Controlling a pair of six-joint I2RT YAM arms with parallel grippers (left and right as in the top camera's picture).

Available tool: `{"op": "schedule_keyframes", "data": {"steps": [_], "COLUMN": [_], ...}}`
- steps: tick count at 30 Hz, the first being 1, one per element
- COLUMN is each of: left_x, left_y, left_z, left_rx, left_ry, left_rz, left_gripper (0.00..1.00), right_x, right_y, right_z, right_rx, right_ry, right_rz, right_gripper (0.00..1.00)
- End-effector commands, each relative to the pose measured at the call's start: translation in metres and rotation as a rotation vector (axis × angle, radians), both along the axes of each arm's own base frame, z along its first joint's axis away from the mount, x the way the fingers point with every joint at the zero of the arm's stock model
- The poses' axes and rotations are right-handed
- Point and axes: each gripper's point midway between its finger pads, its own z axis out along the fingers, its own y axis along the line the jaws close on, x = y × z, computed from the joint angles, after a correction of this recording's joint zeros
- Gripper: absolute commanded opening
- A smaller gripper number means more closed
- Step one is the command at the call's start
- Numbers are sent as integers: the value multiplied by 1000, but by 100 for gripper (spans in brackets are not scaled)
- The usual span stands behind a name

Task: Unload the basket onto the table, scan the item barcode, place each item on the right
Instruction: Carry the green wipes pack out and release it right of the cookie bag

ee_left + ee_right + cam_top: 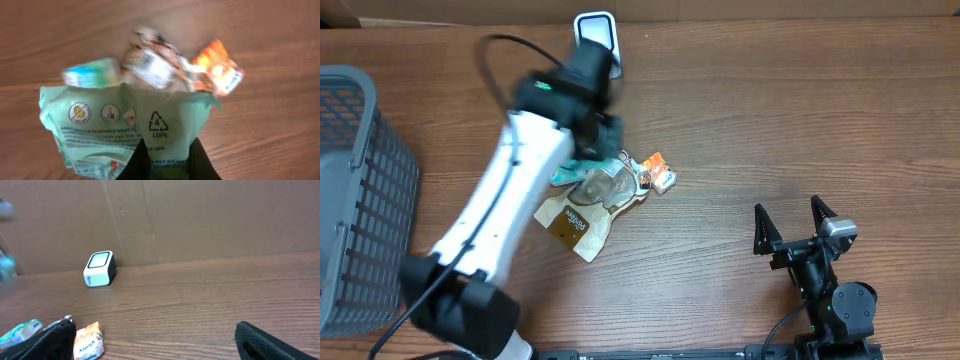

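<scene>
My left gripper (169, 152) is shut on the lower edge of a pale green wipes pack (150, 120), whose printed back faces the wrist camera. I can make out no barcode on it. In the overhead view the left gripper (596, 150) holds the green wipes pack (572, 172) just above a small pile of packets. The white scanner (595, 35) stands at the table's far edge, behind that gripper. My right gripper (798, 228) is open and holds nothing, far to the right of the pile; from its wrist I see the scanner (100, 269).
The pile holds a brown pouch (575, 222), a blue-green packet (612, 186) and an orange packet (658, 172). A grey plastic basket (360, 190) fills the left edge. A cardboard wall (200, 220) backs the table behind the scanner.
</scene>
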Motion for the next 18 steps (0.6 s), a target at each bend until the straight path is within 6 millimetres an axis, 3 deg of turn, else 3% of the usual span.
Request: {"op": "schedule_keyframes", "data": {"steps": [1,8,12,16,18], "left_x": [-17,-28,-30,-31,-29], "left_y": [-34,-85,-97,-98,-98], "left_z": [-30,-76,-84,-85,-83], "left_rx": [4,13,14,15,13], "left_ry": [55,95,95,95,91], "left_rz": [-75,-190,-216,-219,-216], "left_gripper": [4,5,9,65,72], "right_x": [1,1,1,1,1], "right_y": [-2,-2,-2,-2,-2], "right_z": [-3,-3,-3,-3,-3], "right_rx": [7,7,7,7,7], "right_ry": [1,2,2,1,2], "right_rz": [-13,-13,-13,-13,-13], "right_gripper": [100,100,100,100,100]}}
